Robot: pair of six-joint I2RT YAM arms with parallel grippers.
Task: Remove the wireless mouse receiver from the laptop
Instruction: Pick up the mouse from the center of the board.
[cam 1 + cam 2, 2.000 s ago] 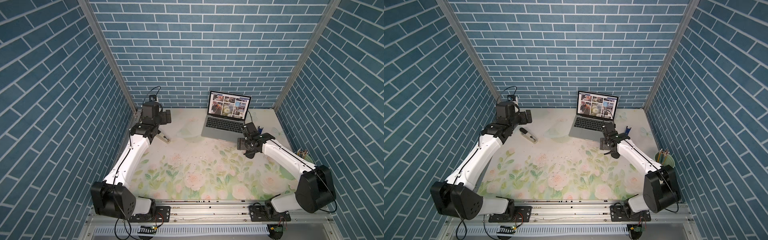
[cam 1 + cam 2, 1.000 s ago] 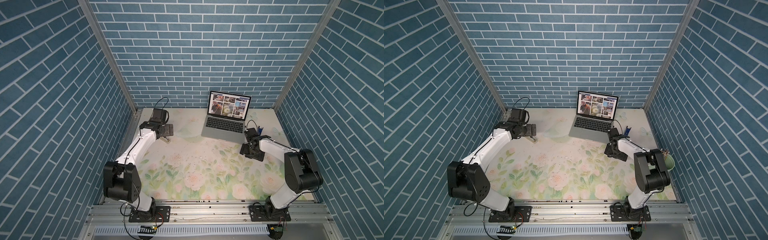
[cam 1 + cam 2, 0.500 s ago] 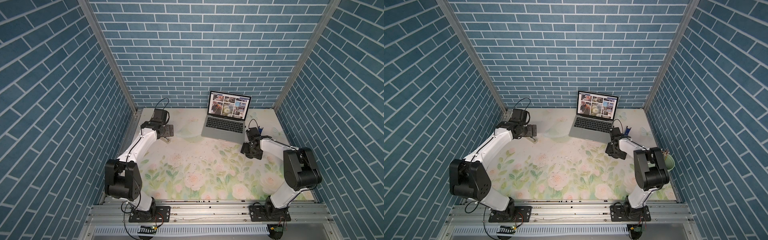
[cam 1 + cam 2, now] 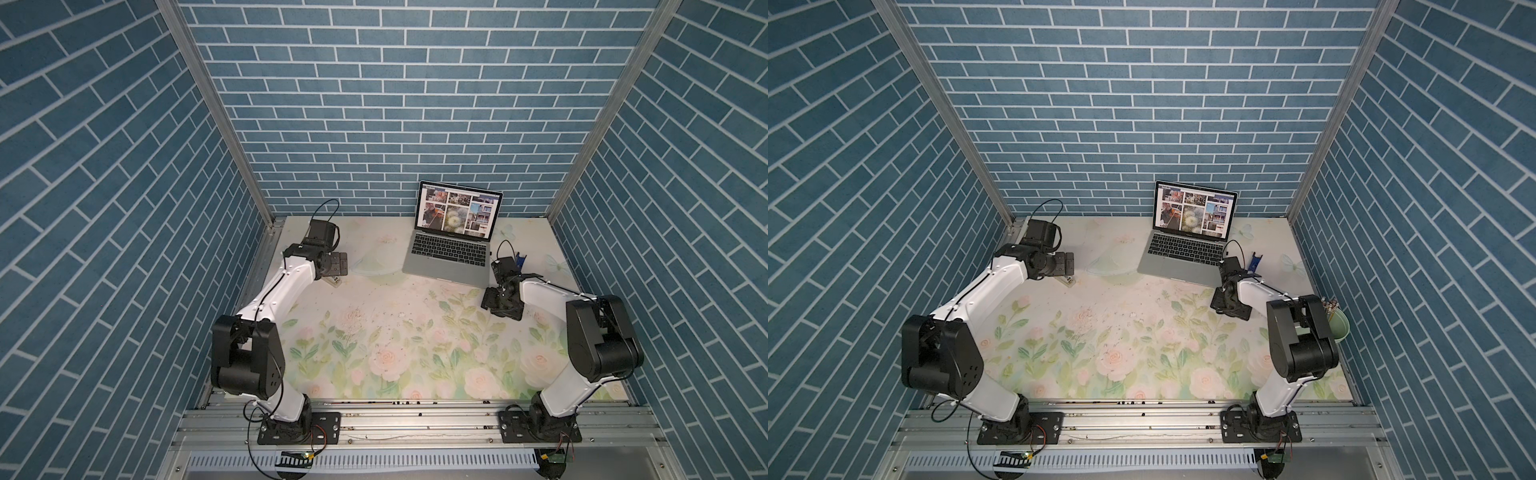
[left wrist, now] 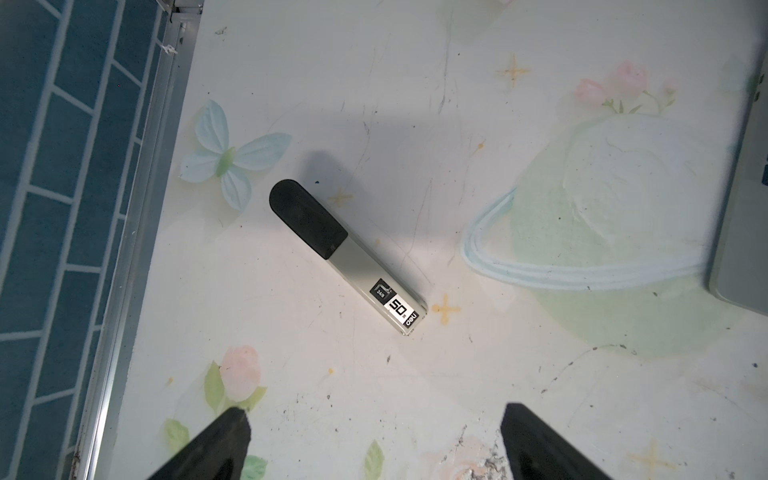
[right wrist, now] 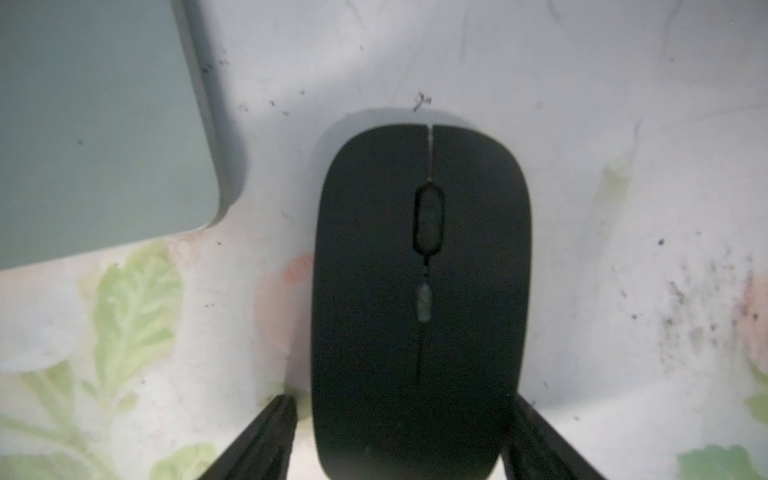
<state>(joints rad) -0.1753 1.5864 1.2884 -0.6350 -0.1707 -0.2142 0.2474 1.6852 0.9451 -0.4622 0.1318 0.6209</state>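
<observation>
Left gripper [image 5: 376, 409] wide open, empty, stapler [image 5: 347, 257] ahead. Right gripper [image 6: 402, 399] wide, straddling black mouse [image 6: 419, 249], slim gap one side.

A table [image 4: 374, 332] with a pale printed surface of pink roses, green leaves and butterflies, speckled with dark specks. An open silver-grey laptop [image 4: 449, 257] rests towards the back, with a black computer mouse [image 6: 419, 291] just beside its near right corner and a small blue plastic piece [image 4: 1253, 262] near its right side. A grey and black stapler [image 5: 347, 257] lies flat at an angle near the back left corner, and a pale green cup [image 4: 1336, 328] sits at the right edge.
</observation>
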